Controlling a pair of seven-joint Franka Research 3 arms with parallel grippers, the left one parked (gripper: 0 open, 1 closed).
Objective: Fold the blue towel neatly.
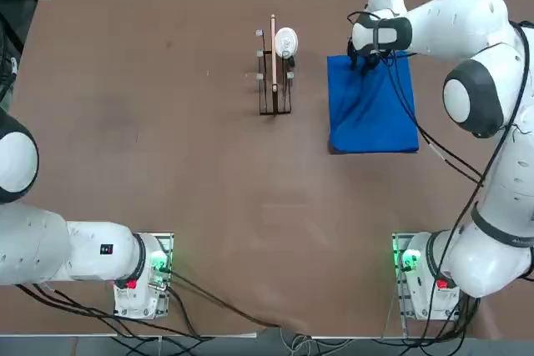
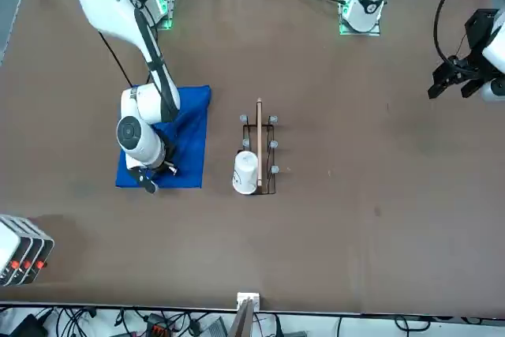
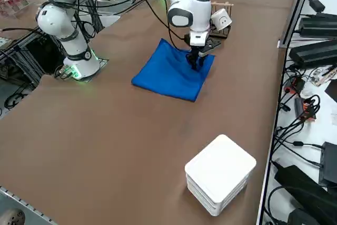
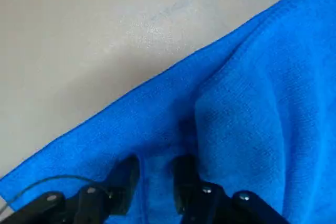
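Even, bright overhead light; soft shadows and mostly sharp views.

The table [image 1: 209, 164] is evenly lit, with only faint, short shadows under the rack [image 1: 274, 72]. Green indicator lights glow at the arm bases. In the wrist view a pale sheen washes out the tabletop, and the nearest fingers [image 4: 126, 174] look slightly soft.

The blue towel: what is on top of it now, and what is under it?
On the blue towel only the right gripper stands, near its far edge, fingers pinching a ridge of cloth. Around it lies the brown table; what is beneath the cloth is covered.
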